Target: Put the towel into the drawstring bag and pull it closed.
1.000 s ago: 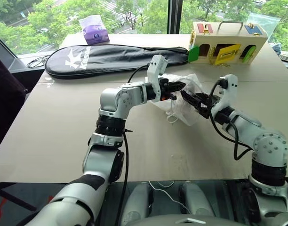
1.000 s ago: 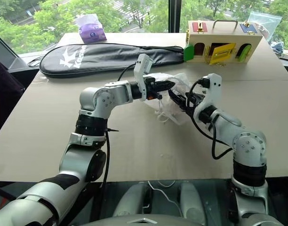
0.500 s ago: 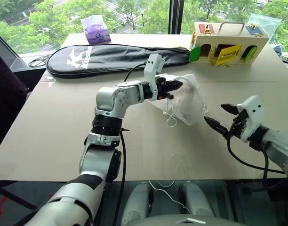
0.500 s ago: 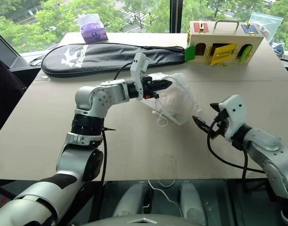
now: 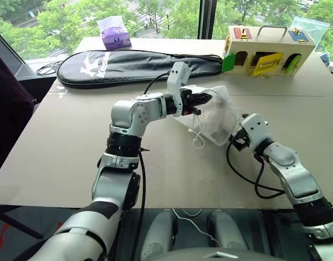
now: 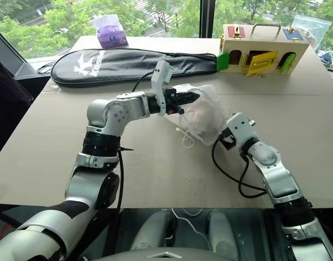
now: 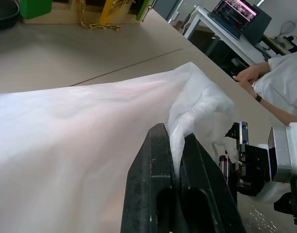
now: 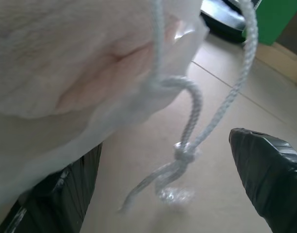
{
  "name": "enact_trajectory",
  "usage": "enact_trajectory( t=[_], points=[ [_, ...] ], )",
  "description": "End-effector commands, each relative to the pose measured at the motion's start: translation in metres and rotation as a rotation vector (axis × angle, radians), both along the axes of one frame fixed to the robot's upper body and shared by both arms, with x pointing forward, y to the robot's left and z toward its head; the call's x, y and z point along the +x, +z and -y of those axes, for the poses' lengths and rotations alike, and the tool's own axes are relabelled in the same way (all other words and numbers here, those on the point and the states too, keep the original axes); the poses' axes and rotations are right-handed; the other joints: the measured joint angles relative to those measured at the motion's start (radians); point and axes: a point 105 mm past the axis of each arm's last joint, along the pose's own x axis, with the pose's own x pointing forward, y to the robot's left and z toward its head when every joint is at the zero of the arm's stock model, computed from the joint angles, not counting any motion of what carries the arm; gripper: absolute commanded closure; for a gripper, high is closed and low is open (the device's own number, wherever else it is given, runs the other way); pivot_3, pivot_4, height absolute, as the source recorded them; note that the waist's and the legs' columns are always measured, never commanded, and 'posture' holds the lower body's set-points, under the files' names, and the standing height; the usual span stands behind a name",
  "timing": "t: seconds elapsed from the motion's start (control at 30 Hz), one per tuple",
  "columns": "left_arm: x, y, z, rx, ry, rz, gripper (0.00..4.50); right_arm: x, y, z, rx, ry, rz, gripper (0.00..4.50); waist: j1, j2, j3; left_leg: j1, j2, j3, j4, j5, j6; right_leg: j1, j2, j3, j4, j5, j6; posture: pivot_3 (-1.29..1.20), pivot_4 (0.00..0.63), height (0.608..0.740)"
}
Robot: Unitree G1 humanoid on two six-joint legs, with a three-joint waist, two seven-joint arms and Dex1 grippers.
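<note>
The left end effector (image 7: 175, 145) pinches the drawstring bag (image 5: 215, 117); the right wrist view shows its knotted cord (image 8: 185, 155) between the right end effector's (image 8: 168, 194) spread fingers.

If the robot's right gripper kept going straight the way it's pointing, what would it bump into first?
Most likely the knotted cord dangling between the right gripper's open fingers, with the drawstring bag right beside it. Depth is hard to judge, so the bag's underside could touch first.
</note>
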Motion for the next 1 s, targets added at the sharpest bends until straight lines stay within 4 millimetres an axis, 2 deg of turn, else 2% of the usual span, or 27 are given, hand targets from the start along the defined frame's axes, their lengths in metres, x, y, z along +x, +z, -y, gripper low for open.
enact_trajectory(
  t=[0.03,0.23,0.53,0.87,1.0],
  points=[
    [-0.003,0.017,0.0,-0.021,-0.01,0.063,4.5,0.004,0.022,0.02,-0.013,-0.075,0.106,1.34,0.001,0.0,0.0,0.0,0.0,0.0,0.0,0.0,0.0,0.0,0.0,0.0,0.0,0.0,0.0,0.0,0.15,0.74],
    [-0.003,0.015,0.001,-0.019,-0.008,0.058,4.5,-0.001,0.032,0.033,-0.012,-0.111,0.136,4.38,-0.003,0.0,0.0,0.0,0.0,0.0,0.0,0.0,0.0,0.0,0.0,0.0,0.001,0.0,0.0,0.0,0.15,0.74],
    [-0.006,0.016,0.01,-0.053,-0.05,0.05,4.5,-0.007,0.041,0.04,-0.022,-0.131,0.144,4.38,-0.003,0.0,0.0,0.0,0.0,0.0,0.0,0.0,0.0,0.0,0.0,0.0,0.001,0.0,0.0,0.0,0.15,0.74],
    [-0.005,0.015,0.004,-0.052,-0.038,0.063,4.5,-0.007,0.032,0.031,-0.048,-0.083,0.096,4.38,-0.004,0.0,0.0,0.0,0.0,0.0,0.0,0.0,0.0,0.0,0.0,0.0,0.001,0.0,0.0,0.0,0.15,0.74],
    [-0.006,0.015,0.004,-0.048,-0.042,0.064,4.5,-0.01,0.022,0.028,-0.127,-0.045,0.074,3.28,-0.004,0.0,0.0,0.0,0.0,0.0,0.0,0.0,0.0,0.0,0.0,0.0,0.001,0.0,0.0,0.0,0.15,0.74]
  ],
)
